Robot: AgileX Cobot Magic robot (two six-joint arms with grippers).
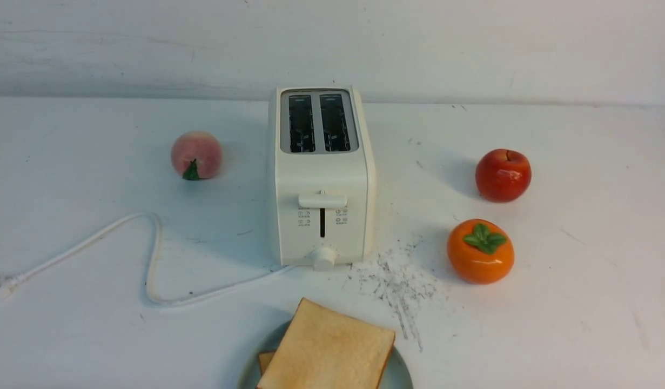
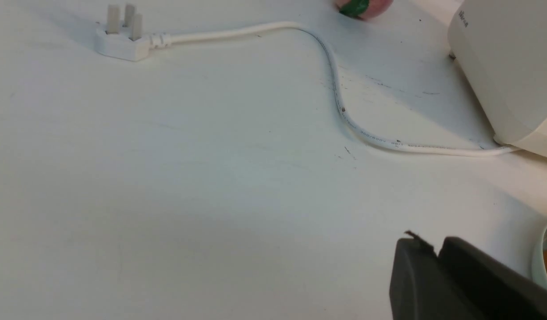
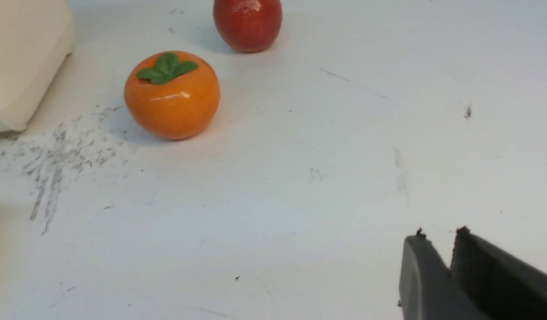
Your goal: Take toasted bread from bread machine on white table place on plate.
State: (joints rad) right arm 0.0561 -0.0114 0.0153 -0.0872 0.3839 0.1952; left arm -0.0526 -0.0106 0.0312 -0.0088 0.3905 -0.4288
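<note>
The bread machine [image 1: 321, 178] stands mid-table on the white table [image 1: 580, 302], with both top slots dark and empty. Two slices of toasted bread lie on the plate [image 1: 400, 373] at the near edge. The top slice [image 1: 327, 351] covers most of the lower one [image 1: 266, 361]. Neither arm shows in the front view. My left gripper [image 2: 431, 243] hovers over bare table beside the plate rim [image 2: 540, 258], tips barely apart and holding nothing. My right gripper [image 3: 440, 238] hangs over bare table with a narrow gap between its tips, also holding nothing.
A white power cord [image 1: 154, 254] loops left from the toaster to its plug [image 2: 122, 38]. A peach [image 1: 196, 155] sits left of the toaster. A red apple [image 1: 503, 175] and an orange persimmon [image 1: 480, 251] sit to the right, near dark scratch marks [image 1: 397, 281].
</note>
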